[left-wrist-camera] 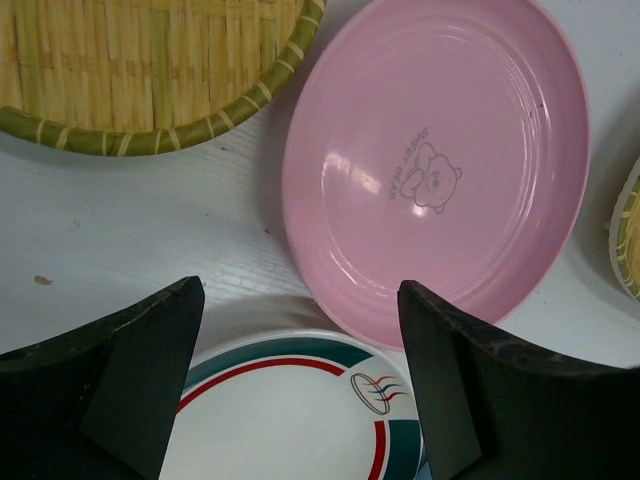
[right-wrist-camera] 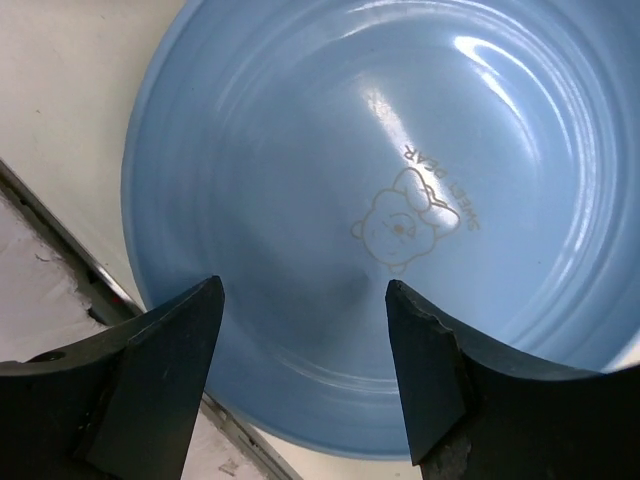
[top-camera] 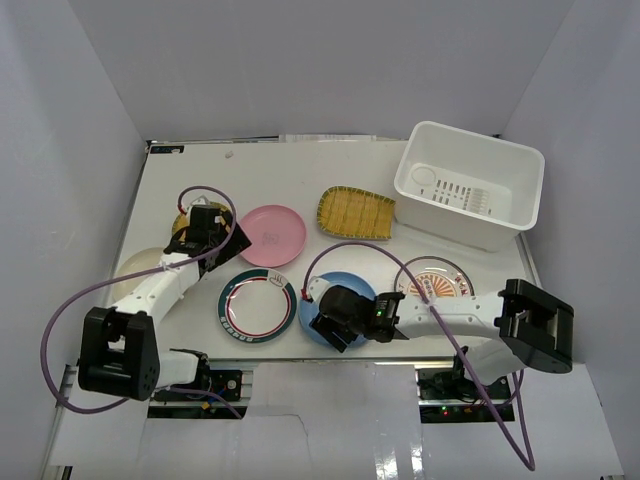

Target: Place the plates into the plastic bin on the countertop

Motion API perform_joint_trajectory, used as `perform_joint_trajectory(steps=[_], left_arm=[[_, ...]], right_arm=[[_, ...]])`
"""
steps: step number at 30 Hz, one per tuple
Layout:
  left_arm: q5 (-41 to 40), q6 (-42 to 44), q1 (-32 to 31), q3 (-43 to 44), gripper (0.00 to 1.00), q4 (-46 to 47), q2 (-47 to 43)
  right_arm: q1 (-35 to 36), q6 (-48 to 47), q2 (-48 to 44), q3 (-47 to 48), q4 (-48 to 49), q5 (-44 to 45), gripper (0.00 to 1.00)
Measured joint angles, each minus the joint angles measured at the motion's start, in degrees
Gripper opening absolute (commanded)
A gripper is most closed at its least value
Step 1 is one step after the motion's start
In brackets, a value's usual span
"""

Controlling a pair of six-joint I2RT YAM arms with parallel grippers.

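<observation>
The white plastic bin (top-camera: 470,185) stands empty at the back right of the countertop (top-camera: 200,180). My left gripper (top-camera: 238,245) is open and empty, hovering between the pink plate (top-camera: 271,235) and the white plate with green-red rim (top-camera: 257,306). Both show in the left wrist view, the pink plate (left-wrist-camera: 440,170) and the rimmed plate (left-wrist-camera: 290,420), with the gripper (left-wrist-camera: 300,330) above them. My right gripper (top-camera: 330,330) is open over the near edge of the blue plate (top-camera: 345,290). In the right wrist view the gripper (right-wrist-camera: 305,310) is above the blue plate (right-wrist-camera: 400,200).
A yellow woven plate (top-camera: 356,213) lies left of the bin. Another yellow woven plate (top-camera: 185,225) is partly hidden under the left arm. A cream plate (top-camera: 135,265) lies at the left edge. An orange-brown striped plate (top-camera: 432,278) lies behind the right arm. The table's metal front edge (right-wrist-camera: 60,290) is close to the blue plate.
</observation>
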Motion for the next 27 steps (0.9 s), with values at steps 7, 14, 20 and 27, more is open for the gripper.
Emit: perform_joint_trajectory(steps=[7, 14, 20, 27], left_arm=[[0.9, -0.5, 0.0, 2.2, 0.81, 2.8, 6.4], [0.9, -1.3, 0.0, 2.8, 0.73, 5.1, 10.6], [1.2, -1.6, 0.0, 3.6, 0.63, 6.4, 13.8], [1.4, -1.5, 0.0, 3.8, 0.54, 6.9, 14.4]], right_arm=[[1.2, 0.2, -7.8, 0.3, 0.2, -2.3, 0.81], [2.2, 0.3, -2.1, 0.2, 4.6, -7.6, 0.68], [2.4, 0.0, 3.5, 0.7, 5.7, -5.2, 0.13], [3.8, -0.7, -5.1, 2.6, 1.2, -0.2, 0.08]])
